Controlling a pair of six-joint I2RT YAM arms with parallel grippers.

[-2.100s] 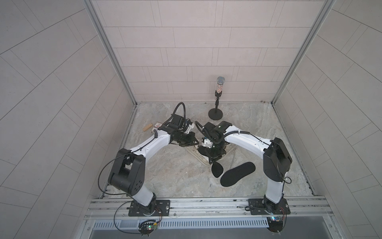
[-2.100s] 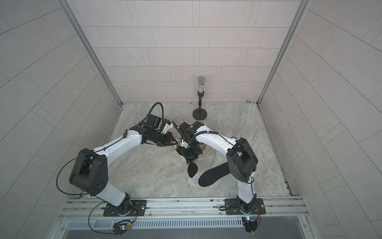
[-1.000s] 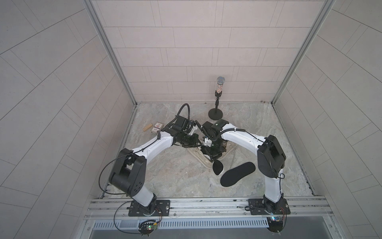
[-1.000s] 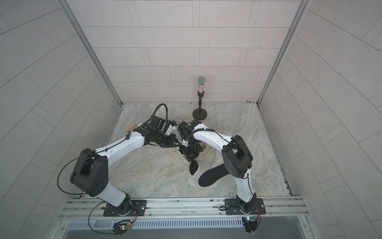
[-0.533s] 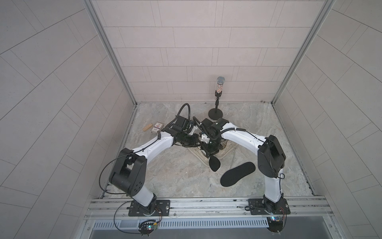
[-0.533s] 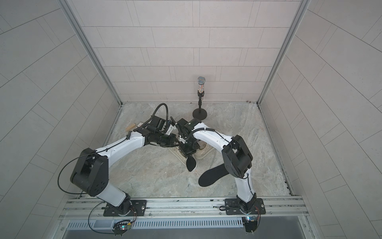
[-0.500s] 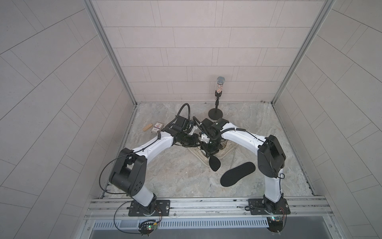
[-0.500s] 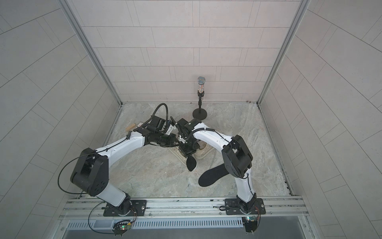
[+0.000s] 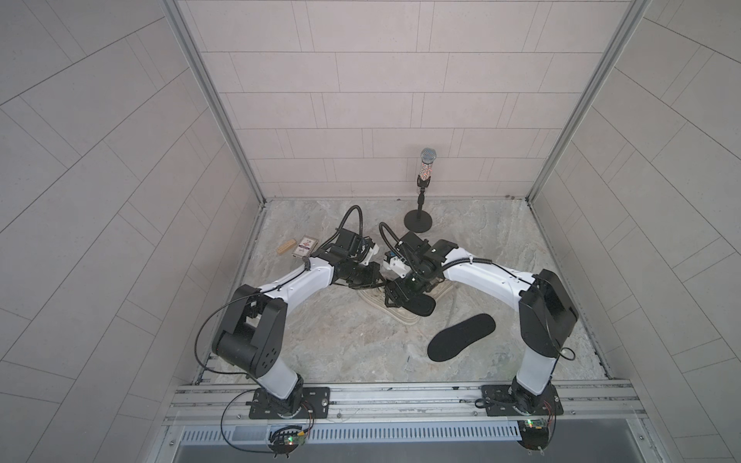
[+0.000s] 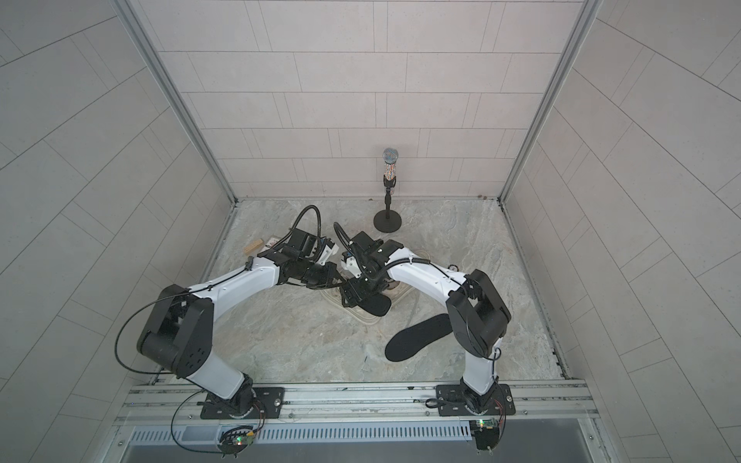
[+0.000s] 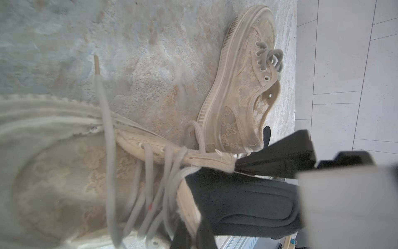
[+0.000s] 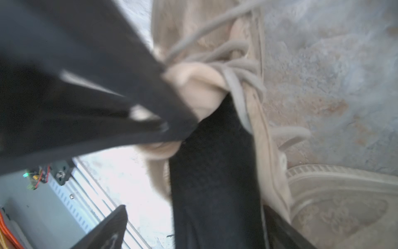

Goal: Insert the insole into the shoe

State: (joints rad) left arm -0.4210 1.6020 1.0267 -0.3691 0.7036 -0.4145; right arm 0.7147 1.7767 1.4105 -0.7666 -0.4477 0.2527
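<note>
Right gripper (image 9: pixel 397 296) has just let go: a moment ago it was clamped on the black insole (image 11: pixel 243 207), and now its jaws stand wide on either side of it. Insole has not dropped away. Its front end is tucked into the shoe (image 11: pixel 64 183) and its heel end is still outside, so I judge it half inserted and in need of pushing home. Left gripper (image 11: pixel 258 162) is pinched shut on the shoe's lace flap, holding the mouth open. Loose laces (image 11: pixel 150 176) cross the opening and may snag. Second shoe (image 11: pixel 241 86) lies just beyond, spare insole (image 9: pixel 461 336) apart on the floor, card box (image 9: pixel 305 245) and microphone (image 9: pixel 425 176) far back.
</note>
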